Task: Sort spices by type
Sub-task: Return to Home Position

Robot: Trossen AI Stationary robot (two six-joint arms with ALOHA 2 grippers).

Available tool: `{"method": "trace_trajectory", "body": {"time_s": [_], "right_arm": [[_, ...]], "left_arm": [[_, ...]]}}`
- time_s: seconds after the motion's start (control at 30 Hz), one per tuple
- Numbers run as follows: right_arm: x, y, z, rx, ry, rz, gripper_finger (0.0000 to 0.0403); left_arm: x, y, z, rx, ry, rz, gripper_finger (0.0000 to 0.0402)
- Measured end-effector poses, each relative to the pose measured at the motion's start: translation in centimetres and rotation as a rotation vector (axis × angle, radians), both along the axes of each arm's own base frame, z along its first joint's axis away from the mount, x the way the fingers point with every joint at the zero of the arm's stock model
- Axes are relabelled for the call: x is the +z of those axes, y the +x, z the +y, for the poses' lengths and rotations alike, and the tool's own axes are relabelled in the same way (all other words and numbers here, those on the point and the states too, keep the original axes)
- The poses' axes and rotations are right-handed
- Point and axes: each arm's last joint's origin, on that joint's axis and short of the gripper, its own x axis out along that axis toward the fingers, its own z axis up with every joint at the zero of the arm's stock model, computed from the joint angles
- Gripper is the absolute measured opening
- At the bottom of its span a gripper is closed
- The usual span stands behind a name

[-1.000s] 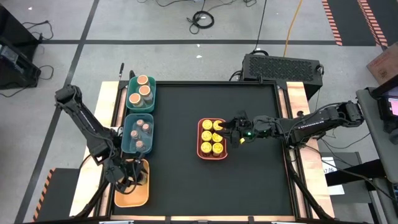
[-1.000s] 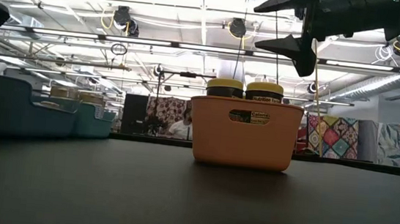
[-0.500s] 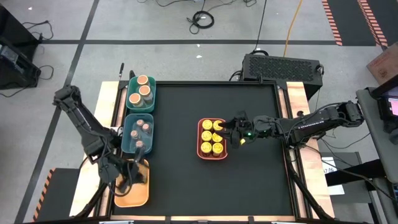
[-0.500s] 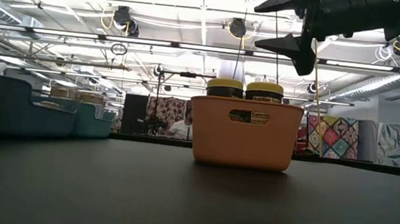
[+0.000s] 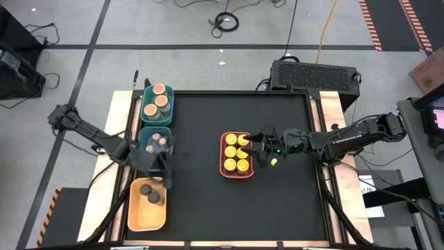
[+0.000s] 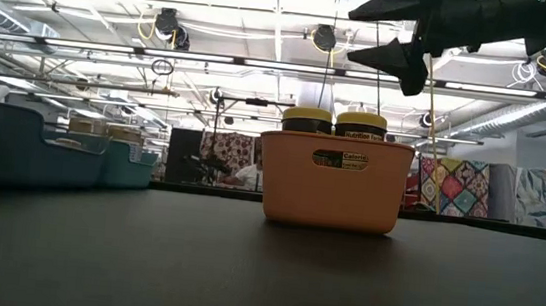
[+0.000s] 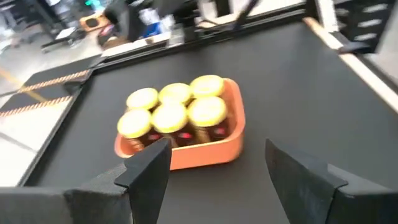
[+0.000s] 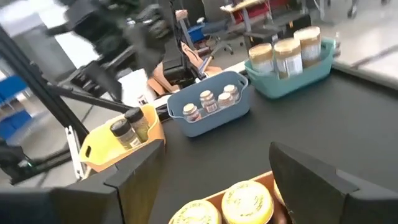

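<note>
Several spice jars with yellow lids stand in the coral tray at mid-table. My right gripper hovers open just above that tray's right side, its fingers empty. My left gripper hangs open and empty above the table's left part, beside the blue tray, pointing toward the coral tray. Two dark-lidded jars stand in the yellow tray. Small pinkish-lidded jars fill the blue tray. Tan-lidded jars stand in the teal tray.
The teal, blue and yellow trays stand in a line along the table's left edge. The black mat lies bare between them and the coral tray, and along the near and right sides. Wooden rails border the table.
My left gripper has risen from over the yellow tray and swung toward the table's right and far side, turning to point across the table at the coral tray. The two dark-lidded jars in the yellow tray now show uncovered. My right gripper has rolled slightly in place.
</note>
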Motion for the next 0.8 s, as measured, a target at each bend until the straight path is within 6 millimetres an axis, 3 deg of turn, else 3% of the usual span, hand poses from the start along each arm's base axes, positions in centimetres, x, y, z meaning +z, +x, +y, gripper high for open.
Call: {"method": "trace_trajectory", "body": {"time_s": [0.2, 0.43, 0.6, 0.8], "right_arm": [[1.4, -1.4, -0.3, 0.018, -0.177, -0.003, 0.0283], [3.5, -5.0, -1.7, -0.025, -0.294, 0.017, 0.0259], [4.0, -7.0, -2.6, -0.062, -0.327, 0.056, 0.0219], [3.1, -7.5, -2.7, -0.041, -0.374, 0.165, 0.0150]], "left_arm": [[1.2, 0.3, 4.5, 0.131, -0.025, -0.044, 0.0261], [3.4, -3.6, 8.5, 0.276, -0.056, -0.136, 0.0261], [3.7, -7.1, 9.4, 0.344, -0.082, -0.208, 0.0261], [1.3, -9.5, 9.5, 0.362, -0.144, -0.274, 0.0261]]}}
